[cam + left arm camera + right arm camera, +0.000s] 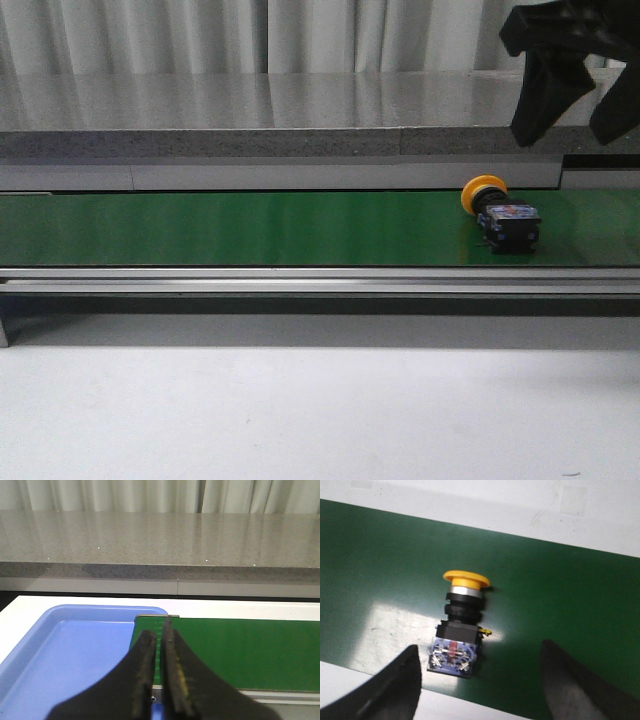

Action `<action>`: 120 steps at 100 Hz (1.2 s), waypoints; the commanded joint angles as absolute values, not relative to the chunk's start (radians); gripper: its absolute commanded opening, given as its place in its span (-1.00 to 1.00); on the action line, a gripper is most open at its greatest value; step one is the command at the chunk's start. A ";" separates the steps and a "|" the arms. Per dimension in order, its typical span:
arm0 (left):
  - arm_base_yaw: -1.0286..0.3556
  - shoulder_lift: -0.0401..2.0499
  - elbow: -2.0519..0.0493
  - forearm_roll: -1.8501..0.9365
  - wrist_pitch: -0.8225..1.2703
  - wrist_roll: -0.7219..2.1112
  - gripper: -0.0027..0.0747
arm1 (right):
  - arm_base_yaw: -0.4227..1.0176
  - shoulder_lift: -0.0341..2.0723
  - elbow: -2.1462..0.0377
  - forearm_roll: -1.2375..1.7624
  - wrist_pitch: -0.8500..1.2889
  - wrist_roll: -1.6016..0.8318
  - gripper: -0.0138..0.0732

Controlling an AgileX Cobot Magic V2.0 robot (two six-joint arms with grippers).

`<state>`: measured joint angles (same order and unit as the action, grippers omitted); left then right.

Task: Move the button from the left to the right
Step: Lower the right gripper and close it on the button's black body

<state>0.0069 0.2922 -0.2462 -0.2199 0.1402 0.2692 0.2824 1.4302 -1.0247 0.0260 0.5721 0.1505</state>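
At the right of the front view, the button [503, 213] lies on its side on the green belt [250, 228], black body toward the near edge and yellow cap toward the far edge, its long axis crossing the belt. Above it, upper right, the right gripper [570, 100] hangs spread wide, holding nothing. The left gripper [159, 667] is pressed closed, empty, near a blue tray [75, 650].

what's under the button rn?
The button lies on its side on the green belt, yellow cap toward the back. The open right pincer hangs above it, apart. Belt directly beneath the body is covered.
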 commanded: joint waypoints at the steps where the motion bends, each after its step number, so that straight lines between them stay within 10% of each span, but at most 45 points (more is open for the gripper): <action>1: -0.001 0.298 -0.272 -0.232 0.060 0.267 -0.92 | 0.282 1.424 -1.060 0.028 0.509 0.141 0.41; 63: -0.001 0.298 -0.272 -0.232 0.060 0.267 -0.92 | 0.279 1.596 -1.060 -0.009 0.515 0.141 0.40; 94: -0.001 0.298 -0.272 -0.232 0.060 0.267 -0.92 | 0.279 1.594 -1.060 -0.009 0.545 0.141 -0.25; 120: -0.001 0.298 -0.272 -0.232 0.060 0.267 -0.92 | 0.212 1.513 -1.070 -0.012 0.590 0.141 -0.29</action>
